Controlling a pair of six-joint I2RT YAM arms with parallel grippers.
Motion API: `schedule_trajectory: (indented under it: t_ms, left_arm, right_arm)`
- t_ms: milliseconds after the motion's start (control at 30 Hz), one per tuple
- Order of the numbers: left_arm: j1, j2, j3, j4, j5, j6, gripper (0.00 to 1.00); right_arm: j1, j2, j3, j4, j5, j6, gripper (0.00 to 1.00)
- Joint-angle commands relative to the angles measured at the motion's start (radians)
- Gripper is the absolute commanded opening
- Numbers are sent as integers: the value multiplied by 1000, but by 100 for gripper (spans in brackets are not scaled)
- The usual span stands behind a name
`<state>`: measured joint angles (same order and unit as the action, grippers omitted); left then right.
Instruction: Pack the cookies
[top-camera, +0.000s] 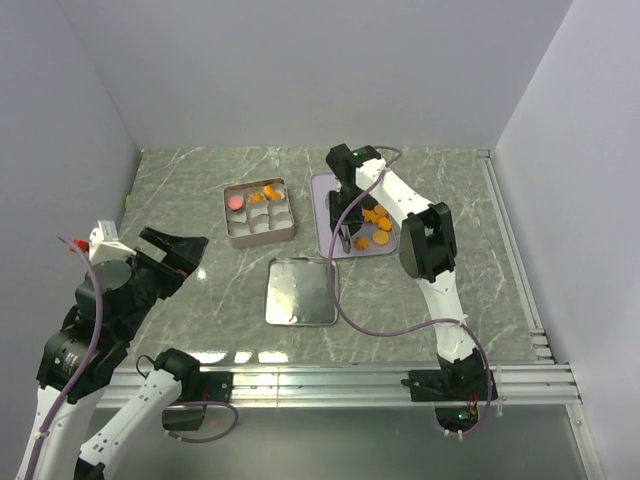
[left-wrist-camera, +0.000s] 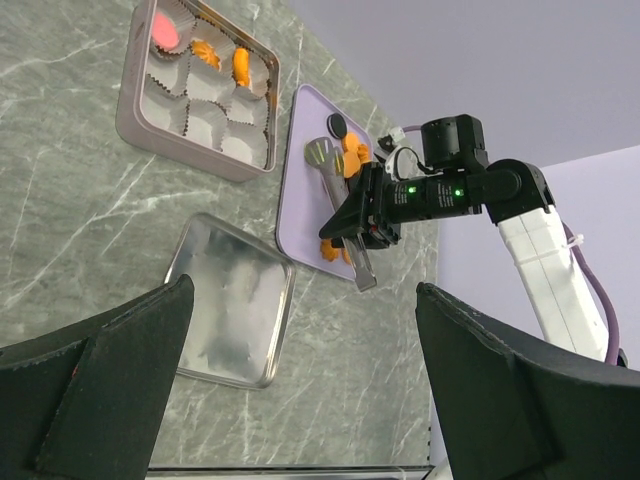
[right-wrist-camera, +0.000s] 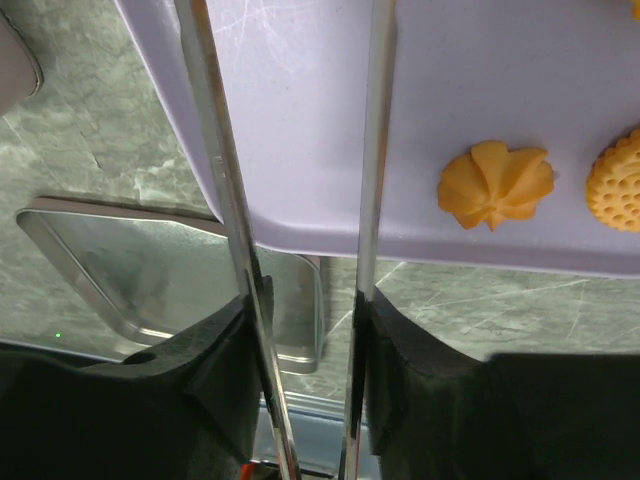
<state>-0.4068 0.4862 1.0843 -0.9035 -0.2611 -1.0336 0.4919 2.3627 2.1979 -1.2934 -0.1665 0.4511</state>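
Note:
Several orange cookies (top-camera: 378, 225) lie on the lavender tray (top-camera: 322, 200); a star-shaped one (right-wrist-camera: 497, 184) and a round one (right-wrist-camera: 618, 180) show in the right wrist view. A pink cookie (top-camera: 235, 201) and orange ones (top-camera: 270, 192) sit in paper cups in the tin (top-camera: 228, 215). My right gripper (right-wrist-camera: 305, 310) hangs over the tray's near edge, shut on metal tongs (right-wrist-camera: 215, 170). The tongs' two arms stand apart with nothing seen between them; their tips are out of the wrist view. My left gripper (left-wrist-camera: 303, 290) is open and empty above the table's left side.
The tin's lid (top-camera: 300, 290) lies shiny side up in front of the tin, left of the tray's near corner. A black cookie (left-wrist-camera: 337, 125) rests at the tray's far end. Walls close in on the left, back and right.

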Motion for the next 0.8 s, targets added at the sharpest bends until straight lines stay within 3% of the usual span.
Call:
schedule_trajectory:
  t_ms: [0,267,633,767]
  left_arm:
    - [2,-15,31,14,-24,7,99]
    - [2,-17,31,17,-20,-5,100]
    - [3,-52,42,41,-41,-37,99]
    - [2,-31,113,58,-72,-60,100]
  right_arm:
    - [-7,-16,-16,-12,-4,-8,40]
    - [-18,-54,51,-41,-30,-17,36]
    - [-7,-267,29,42,-258,35,36]
    - [30,-290,69,58,-316,66,36]
